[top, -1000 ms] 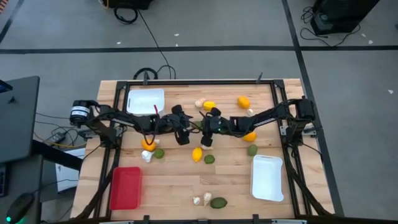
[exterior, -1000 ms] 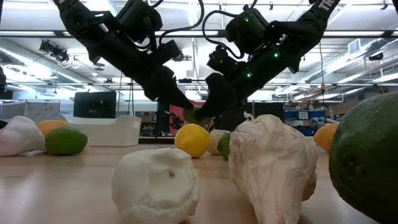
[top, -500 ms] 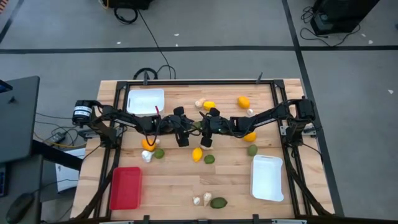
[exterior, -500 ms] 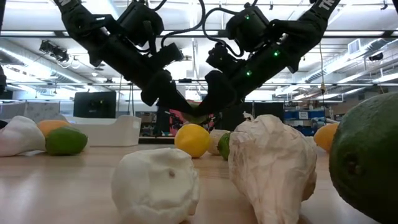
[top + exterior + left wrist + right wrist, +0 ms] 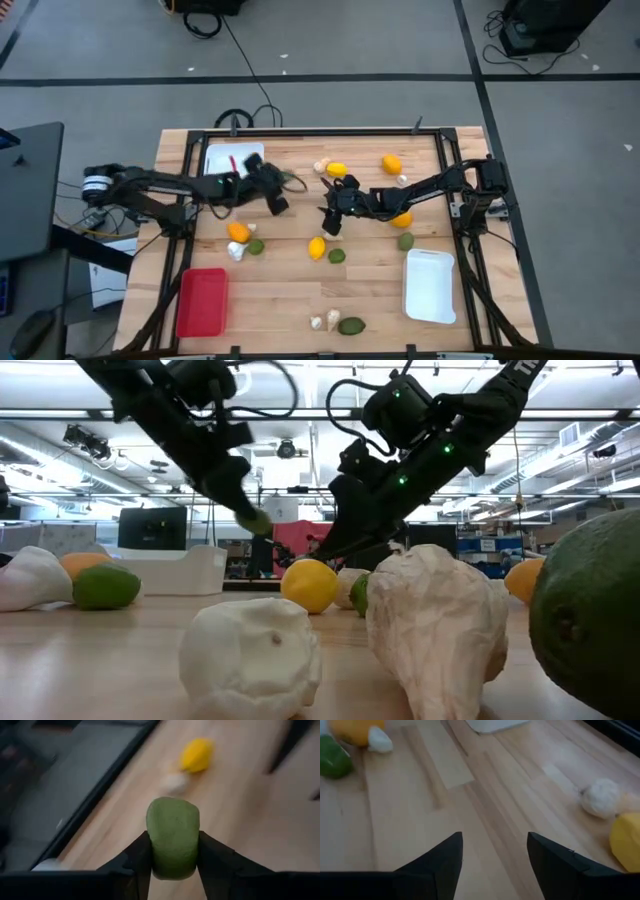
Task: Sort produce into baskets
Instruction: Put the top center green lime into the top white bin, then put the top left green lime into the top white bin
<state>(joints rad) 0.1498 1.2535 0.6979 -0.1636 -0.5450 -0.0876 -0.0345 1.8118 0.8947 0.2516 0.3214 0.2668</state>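
Note:
My left gripper (image 5: pixel 279 204) hangs above the table left of centre, shut on a green oval fruit (image 5: pixel 172 837), which also shows in the low view (image 5: pixel 256 520). My right gripper (image 5: pixel 495 855) stands open over the table's middle (image 5: pixel 330 220) with nothing between its fingers. Loose produce lies on the wood: yellow fruits (image 5: pixel 317 248) (image 5: pixel 337 170) (image 5: pixel 391 163), green fruits (image 5: pixel 256 246) (image 5: pixel 337 256) (image 5: pixel 405 241) and a whitish piece (image 5: pixel 236 252). One white basket (image 5: pixel 233 160) sits far left, a red one (image 5: pixel 202 300) near left, another white one (image 5: pixel 430 285) near right. My left gripper pinches the green fruit by its two opposite sides (image 5: pixel 154 845) between its two fingers. The fruit's rounded end sticks out past the fingertips. The fingers slant downward, and the fruit is lifted clear of the table.
More produce lies by the near edge: a green fruit (image 5: pixel 351 325) and whitish pieces (image 5: pixel 325 320). An orange fruit (image 5: pixel 238 231) lies near the left arm, another (image 5: pixel 401 218) under the right arm. A black frame (image 5: pixel 300 132) runs along the far edge.
The two grippers met at the table's middle around the green fruit. My left gripper has taken hold of it and swung away toward the table's left edge, carrying it clear of the table. My right gripper has let go and stayed near the middle.

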